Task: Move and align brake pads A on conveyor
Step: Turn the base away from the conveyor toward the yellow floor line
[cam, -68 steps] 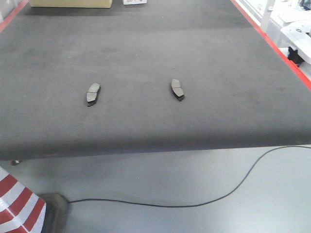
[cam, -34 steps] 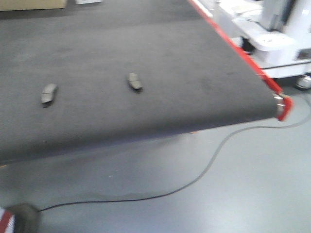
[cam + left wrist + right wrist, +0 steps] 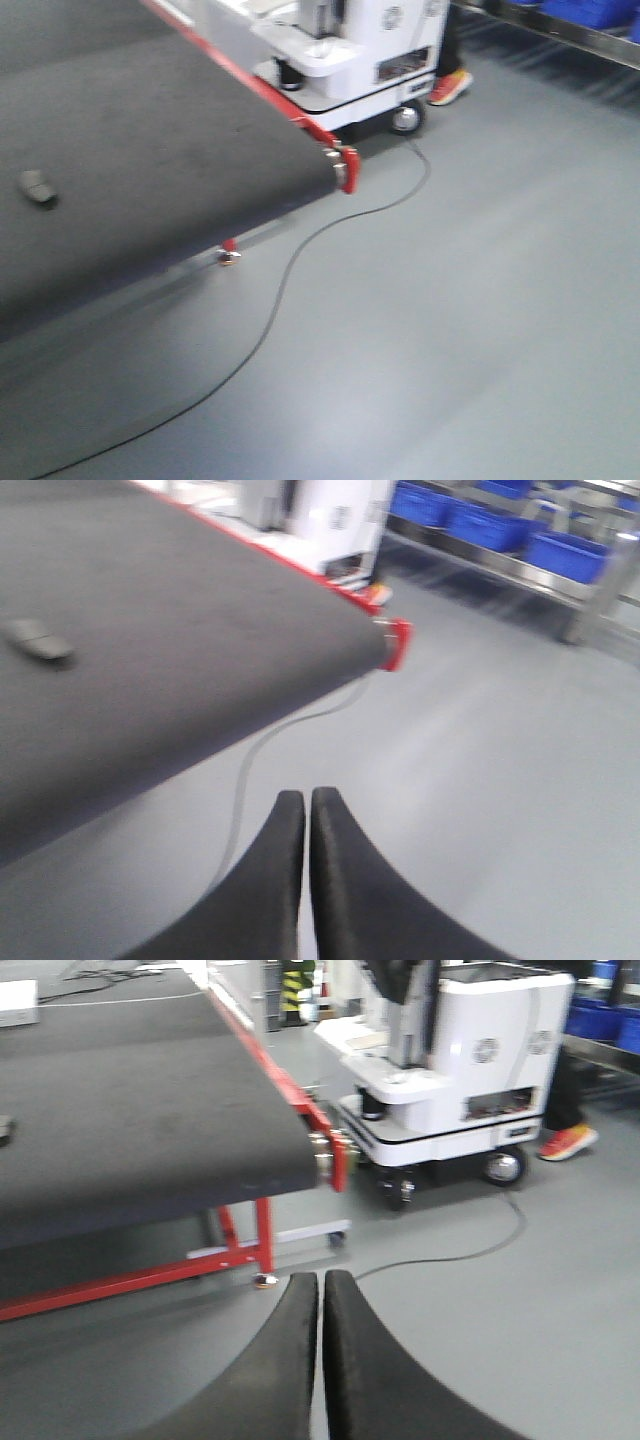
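Note:
The conveyor with its dark grey belt and red frame fills the upper left of the front view. One brake pad A lies on the belt near the left edge. The left wrist view shows the same pad, blurred, on the conveyor. My left gripper is shut and empty, hanging over the grey floor off the belt's corner. My right gripper is shut and empty too, over the floor beside the conveyor. Neither gripper is near the pad.
A white wheeled robot base stands by the conveyor's far corner, with a person's red shoe behind it. A black cable snakes across the grey floor. Blue bins sit on steel shelving at the back right.
The view has swung hard to the right. Two pads were centred on the belt; now only one shows at the far left, and the conveyor's right corner and the floor fill the frame.

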{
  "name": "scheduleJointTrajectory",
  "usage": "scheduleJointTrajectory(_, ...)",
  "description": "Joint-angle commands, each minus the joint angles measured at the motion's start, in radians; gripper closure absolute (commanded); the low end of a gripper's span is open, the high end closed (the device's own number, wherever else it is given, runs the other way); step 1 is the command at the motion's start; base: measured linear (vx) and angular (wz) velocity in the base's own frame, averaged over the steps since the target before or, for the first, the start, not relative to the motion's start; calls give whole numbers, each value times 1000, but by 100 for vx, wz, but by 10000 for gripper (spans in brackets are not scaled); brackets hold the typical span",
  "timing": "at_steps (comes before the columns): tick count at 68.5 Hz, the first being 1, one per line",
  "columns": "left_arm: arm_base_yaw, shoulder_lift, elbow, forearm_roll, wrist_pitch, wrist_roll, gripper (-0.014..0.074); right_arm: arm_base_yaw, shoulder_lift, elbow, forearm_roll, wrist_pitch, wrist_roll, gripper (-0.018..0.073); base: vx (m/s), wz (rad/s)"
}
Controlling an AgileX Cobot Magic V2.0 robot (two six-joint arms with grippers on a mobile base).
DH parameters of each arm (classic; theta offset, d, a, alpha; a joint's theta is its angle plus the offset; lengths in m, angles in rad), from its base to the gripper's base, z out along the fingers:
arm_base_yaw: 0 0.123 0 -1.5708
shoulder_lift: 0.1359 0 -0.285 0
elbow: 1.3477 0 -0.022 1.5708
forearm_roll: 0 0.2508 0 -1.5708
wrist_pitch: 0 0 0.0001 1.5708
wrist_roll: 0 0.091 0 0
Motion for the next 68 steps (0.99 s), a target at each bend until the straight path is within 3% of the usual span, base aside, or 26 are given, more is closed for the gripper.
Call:
scheduleJointTrajectory(1, -4, 12, -25, 5, -65, -1, 603, -3, 8, -27, -9, -73, -9, 562, -6, -72)
scheduleJointTrajectory(68, -4, 12, -25, 5, -65, -1, 603, -3, 8, -27, -9, -73, -9, 562, 1, -54)
